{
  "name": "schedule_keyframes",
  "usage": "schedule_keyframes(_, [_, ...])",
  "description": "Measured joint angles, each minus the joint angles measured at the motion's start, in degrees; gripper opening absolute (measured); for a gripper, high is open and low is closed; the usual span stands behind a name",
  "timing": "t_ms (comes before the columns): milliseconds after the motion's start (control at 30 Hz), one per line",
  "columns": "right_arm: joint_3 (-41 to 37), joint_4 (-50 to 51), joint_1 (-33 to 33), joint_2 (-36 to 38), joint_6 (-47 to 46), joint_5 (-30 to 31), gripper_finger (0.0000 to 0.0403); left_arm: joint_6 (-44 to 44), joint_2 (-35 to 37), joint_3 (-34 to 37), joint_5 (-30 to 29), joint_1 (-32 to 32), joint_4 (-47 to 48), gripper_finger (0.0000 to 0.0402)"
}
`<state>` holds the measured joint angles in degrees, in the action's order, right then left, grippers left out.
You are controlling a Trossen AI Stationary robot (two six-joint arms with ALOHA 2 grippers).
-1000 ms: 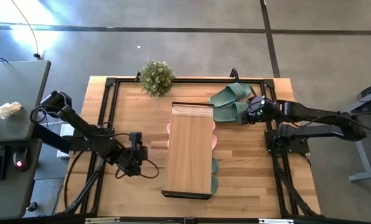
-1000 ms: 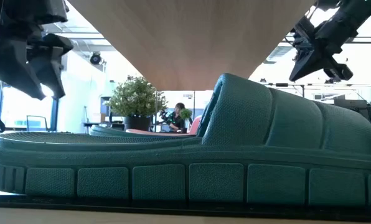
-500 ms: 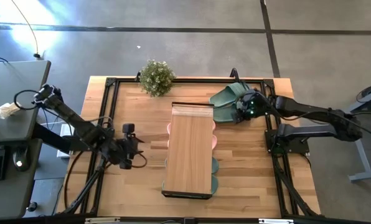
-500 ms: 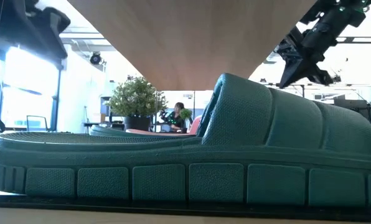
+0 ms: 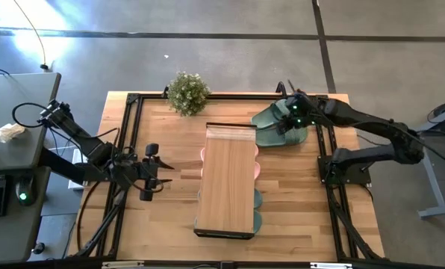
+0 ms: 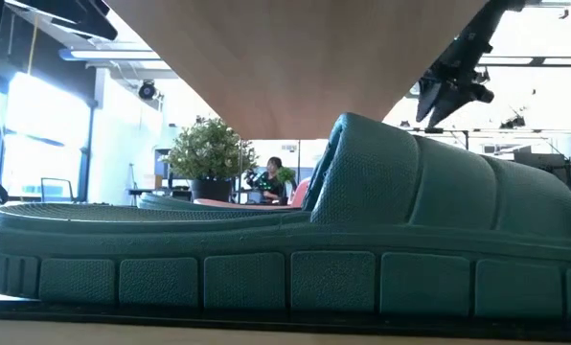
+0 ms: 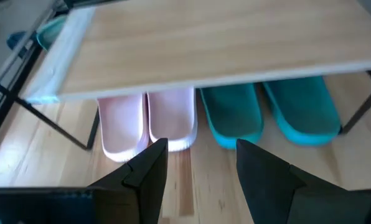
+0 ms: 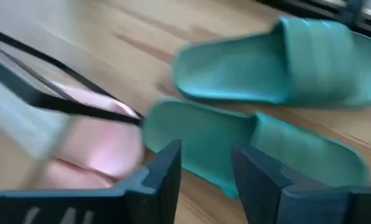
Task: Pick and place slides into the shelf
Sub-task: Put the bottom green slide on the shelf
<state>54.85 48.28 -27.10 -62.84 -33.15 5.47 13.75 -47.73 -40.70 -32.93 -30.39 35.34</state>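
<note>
High view is showing the bench [image 5: 163, 224], then the shelf [image 5: 227, 181] sheltering 4 slides, then 2 green slides [image 5: 276, 123] lying outside it. Right gripper [image 5: 295, 118] is reaching over them, jaws newly parted (left gripper [image 5: 149, 171] idling, released).
</note>
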Motion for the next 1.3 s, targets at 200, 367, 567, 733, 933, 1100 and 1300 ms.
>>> schedule_keyframes(200, [7.97, 13.63, 0.09, -9.99, 0.14, 5.22, 0.0138, 0.16, -0.3, -0.05, -0.16, 0.0, -1.49, 0.0175])
schedule_keyframes(367, [11.58, 18.15, 0.11, -18.07, -0.04, 5.51, 0.0138, 0.2, -0.34, -0.03, -0.55, 0.0, -1.71, 0.0175])
schedule_keyframes(567, [11.78, 19.28, 0.13, -23.86, -0.52, 7.83, 0.0138, 0.42, -0.34, -0.03, -0.59, 0.0, -1.86, 0.0175])
schedule_keyframes(733, [11.78, 19.64, 0.13, -26.93, -1.52, 9.53, 0.0138, 0.1, -0.34, -0.03, -0.69, 0.0, -1.73, 0.0175])
schedule_keyframes(933, [11.8, 19.37, 0.13, -30.45, -1.54, 9.75, 0.0138, -0.02, -0.34, -0.03, -0.81, 0.0, -0.79, 0.0175])
schedule_keyframes(1100, [11.8, 18.98, 0.13, -32.65, -2.18, 10.6, 0.0138, -0.02, -0.34, -0.03, -0.79, 0.0, -0.6, 0.0175])
schedule_keyframes(1300, [11.8, 18.54, 0.13, -34.34, -4.1, 10.93, 0.0138, -0.02, -0.36, -0.03, -0.79, 0.0, -0.42, 0.0175])
